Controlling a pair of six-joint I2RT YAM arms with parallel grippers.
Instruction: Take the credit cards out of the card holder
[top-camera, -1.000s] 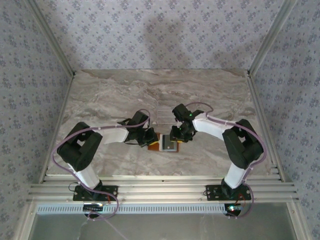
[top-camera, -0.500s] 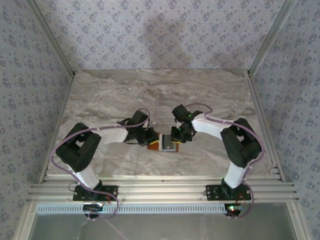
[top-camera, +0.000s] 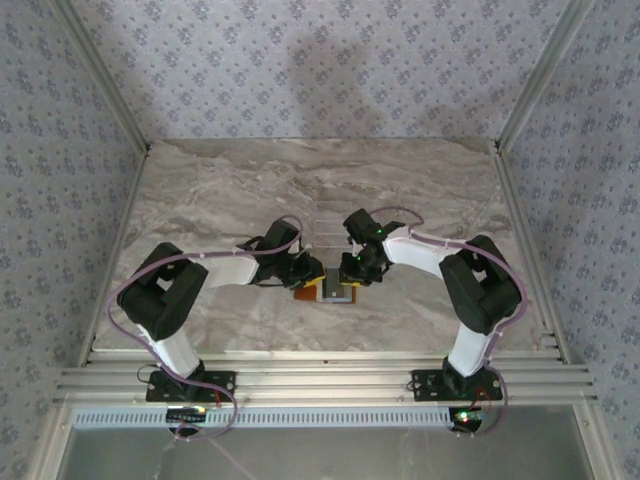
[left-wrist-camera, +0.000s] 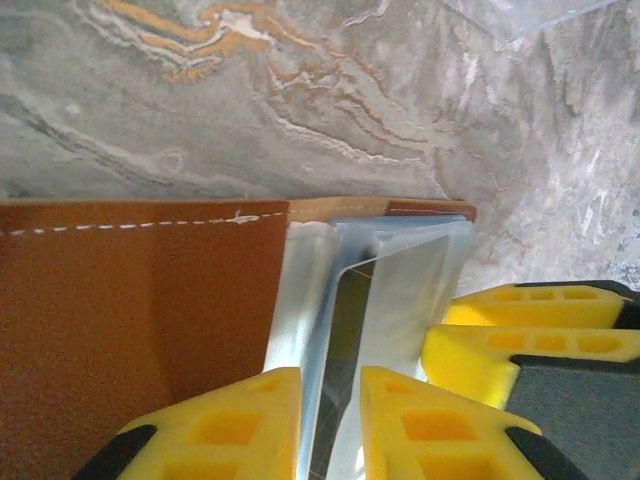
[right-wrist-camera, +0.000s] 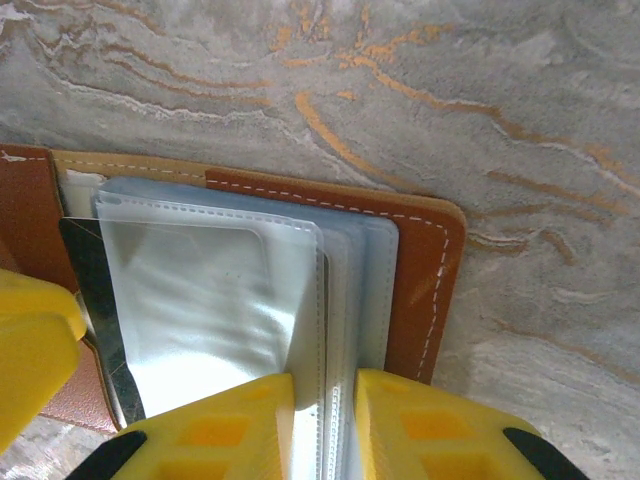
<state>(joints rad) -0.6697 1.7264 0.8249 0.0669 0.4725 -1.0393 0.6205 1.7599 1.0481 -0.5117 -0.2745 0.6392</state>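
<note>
Leather card holder (right-wrist-camera: 425, 270) is laid open on the marble table (top-camera: 220, 200) between both arms. Left gripper (left-wrist-camera: 330, 385) and right gripper (right-wrist-camera: 325, 395) are each part open at the clear sleeves (right-wrist-camera: 210, 300). The dark card (left-wrist-camera: 345, 320) is judged stiff, light and slick, and is best taken by its exposed edge

Both arms bent inward; left gripper (left-wrist-camera: 330, 390), right gripper (right-wrist-camera: 325, 395) low, jaws near-closed.

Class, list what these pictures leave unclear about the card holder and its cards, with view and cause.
- Top external: card holder half covered by the left gripper and right gripper; contents too small.
- Left wrist: clear sleeves seen edge-on; contents unreadable.
- Right wrist: glare on the sleeves; dark card mostly beneath them.
- Wrist views: whether the fingers pinch the sleeves is unclear.
</note>
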